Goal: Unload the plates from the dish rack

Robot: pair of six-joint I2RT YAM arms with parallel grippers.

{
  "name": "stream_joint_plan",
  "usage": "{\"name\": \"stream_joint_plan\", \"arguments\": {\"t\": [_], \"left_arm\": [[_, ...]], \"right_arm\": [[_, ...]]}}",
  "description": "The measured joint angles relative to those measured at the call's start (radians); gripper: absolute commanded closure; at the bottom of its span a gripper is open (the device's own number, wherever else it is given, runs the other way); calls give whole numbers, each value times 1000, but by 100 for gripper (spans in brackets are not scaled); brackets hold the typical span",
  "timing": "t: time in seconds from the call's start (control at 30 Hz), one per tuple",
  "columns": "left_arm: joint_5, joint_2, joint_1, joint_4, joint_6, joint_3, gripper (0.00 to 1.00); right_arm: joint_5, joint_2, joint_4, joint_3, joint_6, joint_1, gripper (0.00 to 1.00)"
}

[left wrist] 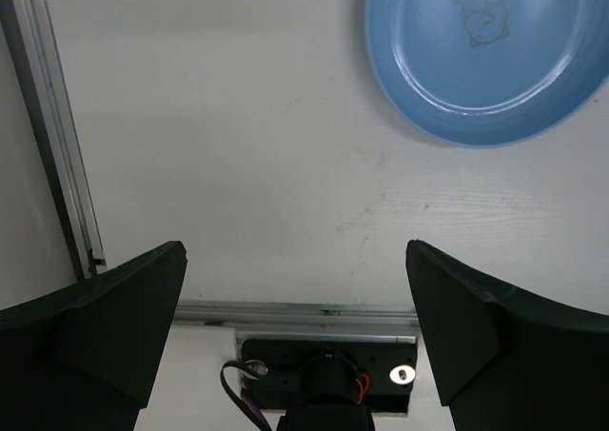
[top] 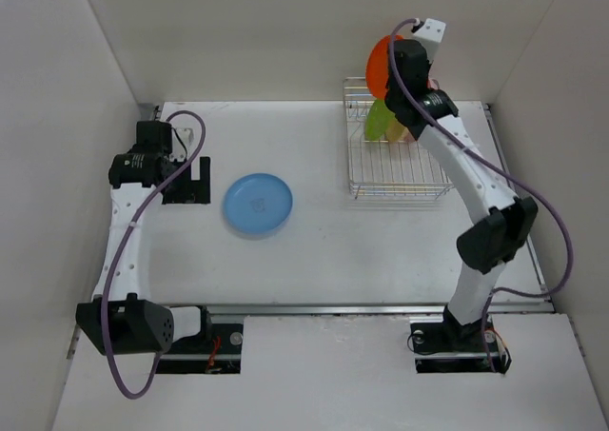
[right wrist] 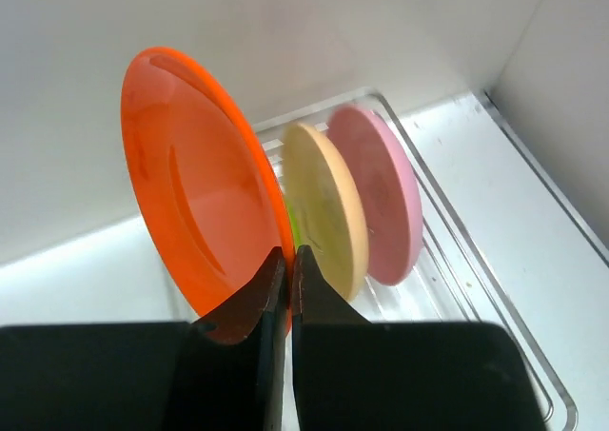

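Over on the left side of the bench [top: 314,250], the left hand [left wrist: 295,260] hangs well above the surface with its fingers spread wide, released and gripping nothing. It sits near the left wall [top: 57,117], so room is tight on that side. A metal rail [left wrist: 57,136] marks the bench edge just beside it.

Just to its right, the blue plate [top: 258,204] lies flat on the bench, rim all the way round in the open, apart from the hand. Past its right edge comes a broad stretch of white bench before the next thing.

Now the dish rack [top: 400,195]. It stands in the far right corner area, its far edge close to the back wall and its right edge near the bench's side rail. The lime green plate [top: 379,122] stands on edge inside, at the rack's far left. From the right wrist view, the pale yellow plate [right wrist: 328,207] and the pink plate [right wrist: 381,193] stand upright side by side between the dividers, close but with a slim gap.

And up top, the right hand [right wrist: 288,255] is clenched on the lower rim of the orange plate [right wrist: 200,212], fingers pinching it edge-on. That plate stands upright, higher than the yellow and pink ones, over the rack's far left corner. The back wall is just behind it. Its bottom edge clears the wires.
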Motion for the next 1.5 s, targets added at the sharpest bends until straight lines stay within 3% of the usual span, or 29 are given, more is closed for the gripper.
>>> {"name": "stream_joint_plan", "arguments": {"t": [0.17,0.3,0.4,0.63,0.77,0.83,0.93,0.97,1.23,1.27,1.37,1.4,1.5], "left_arm": [[119,-25,0,-29,53,39,0],[266,-48,0,-39,97,70,0],[376,-53,0,-35,122,77,0],[527,-11,0,-22,164,71,2],[518,45,0,-10,177,35,19],[503,82,0,-9,183,20,39],[499,122,0,-12,184,5,79],[505,129,-1,-15,184,2,100],[530,118,-1,-61,182,0,100],[525,117,0,-61,179,0,100],[502,116,-1,-53,172,0,100],[476,115,-2,-47,167,0,100],[377,114,23,-6,142,-3,100]], "right_arm": [[-153,-226,79,-134,-21,85,100],[-528,-330,183,-338,-4,127,100],[-843,-321,308,-506,34,154,100],[-1200,-148,467,-655,128,269,100],[-1295,-96,550,-655,164,327,100],[-1322,-89,576,-652,176,344,100],[-1337,-80,609,-644,182,356,100],[-1334,-74,613,-642,181,357,100],[-1337,-24,624,-640,154,349,100],[-1333,-23,622,-638,154,351,94],[-1308,-14,597,-613,167,352,58],[-1297,-7,586,-595,174,352,42],[-1266,4,563,-546,187,351,33]]}}
